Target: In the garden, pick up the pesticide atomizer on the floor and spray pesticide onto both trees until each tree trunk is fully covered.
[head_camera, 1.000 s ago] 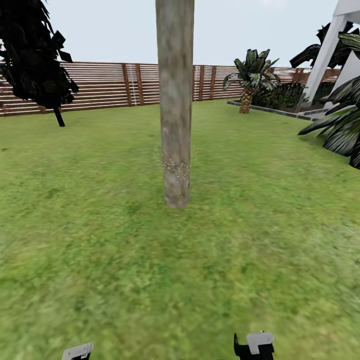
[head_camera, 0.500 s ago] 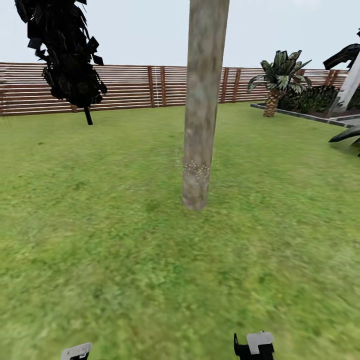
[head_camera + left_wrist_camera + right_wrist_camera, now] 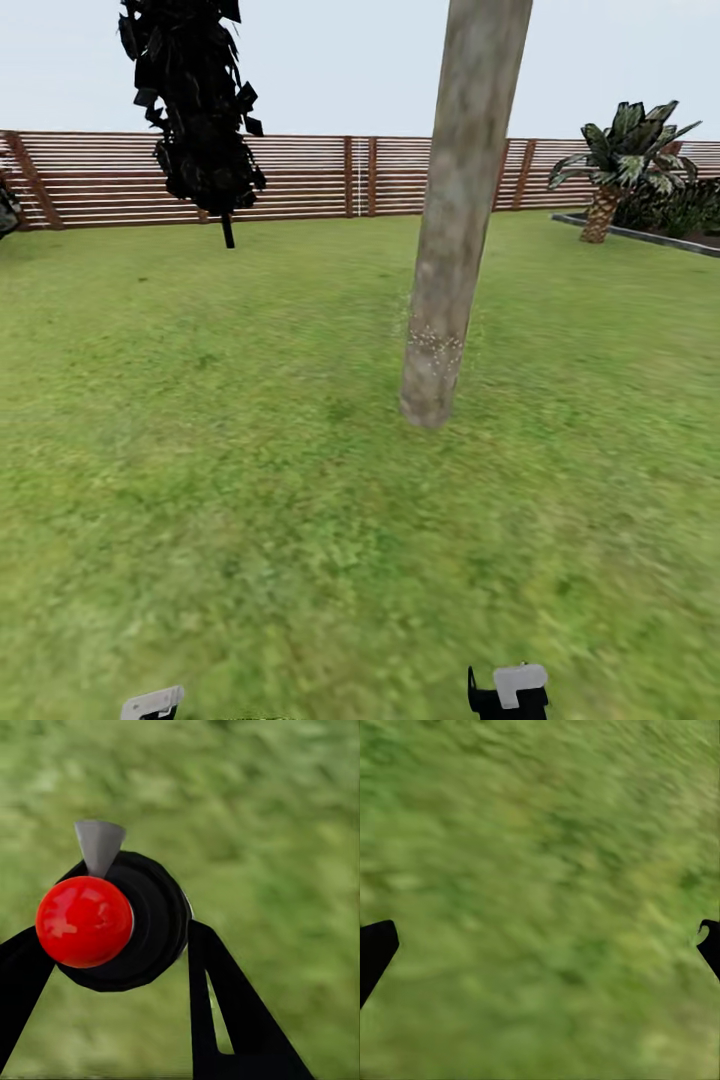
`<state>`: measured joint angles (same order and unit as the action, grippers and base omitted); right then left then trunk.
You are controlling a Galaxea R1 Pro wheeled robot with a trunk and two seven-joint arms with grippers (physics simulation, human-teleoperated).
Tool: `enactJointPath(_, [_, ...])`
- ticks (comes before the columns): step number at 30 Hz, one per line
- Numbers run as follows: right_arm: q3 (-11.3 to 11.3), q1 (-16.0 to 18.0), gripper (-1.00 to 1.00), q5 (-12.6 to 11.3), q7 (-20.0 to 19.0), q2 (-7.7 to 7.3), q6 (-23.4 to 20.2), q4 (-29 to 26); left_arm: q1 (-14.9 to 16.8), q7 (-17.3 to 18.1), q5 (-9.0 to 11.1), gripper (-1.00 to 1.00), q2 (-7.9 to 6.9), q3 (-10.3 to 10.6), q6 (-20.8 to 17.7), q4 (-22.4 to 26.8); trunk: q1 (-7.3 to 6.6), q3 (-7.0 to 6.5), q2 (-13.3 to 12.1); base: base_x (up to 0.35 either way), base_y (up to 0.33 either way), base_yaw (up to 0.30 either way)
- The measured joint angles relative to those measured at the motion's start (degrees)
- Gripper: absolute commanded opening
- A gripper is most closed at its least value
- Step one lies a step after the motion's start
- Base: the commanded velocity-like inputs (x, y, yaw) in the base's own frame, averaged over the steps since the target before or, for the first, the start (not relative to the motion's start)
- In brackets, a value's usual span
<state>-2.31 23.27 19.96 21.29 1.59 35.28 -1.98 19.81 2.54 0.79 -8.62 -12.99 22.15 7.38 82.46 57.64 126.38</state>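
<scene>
One thick grey-brown tree trunk point(image 3: 455, 230) rises from the grass point(image 3: 250, 480) ahead of me, a little right of centre and leaning slightly. Small white specks ring its lower part. In the left wrist view the pesticide atomizer point(image 3: 112, 919), a black body with a red ball top and a grey nozzle, sits between the black fingers point(image 3: 217, 1012) of my left gripper point(image 3: 112, 982), which is shut on it. My right gripper point(image 3: 542, 945) hangs open over bare grass, with nothing between its fingers. The arms' ends point(image 3: 508, 690) show at the head view's lower edge.
A near-black thin-trunked tree point(image 3: 200, 110) stands at the back left in front of the brown slat fence point(image 3: 330, 175). A small palm point(image 3: 620, 165) and a low grey bed border point(image 3: 650, 237) are at the far right. Lawn lies all around the trunk.
The head camera has swung left, so the trunk, fence and palm sit further right in the picture and the white house has left it. Both arm ends stay put.
</scene>
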Motion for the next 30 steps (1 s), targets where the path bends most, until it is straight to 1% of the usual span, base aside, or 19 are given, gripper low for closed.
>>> enactJointPath(30, [0.0, 0.0, 1.00, 0.0, 0.0, 0.07, 0.0, 0.0, 0.0, 0.0, 0.0, -1.00, 0.00, 0.0, 0.0, 0.0, 0.00, -0.92, 0.0, 0.000, 0.000, 0.274])
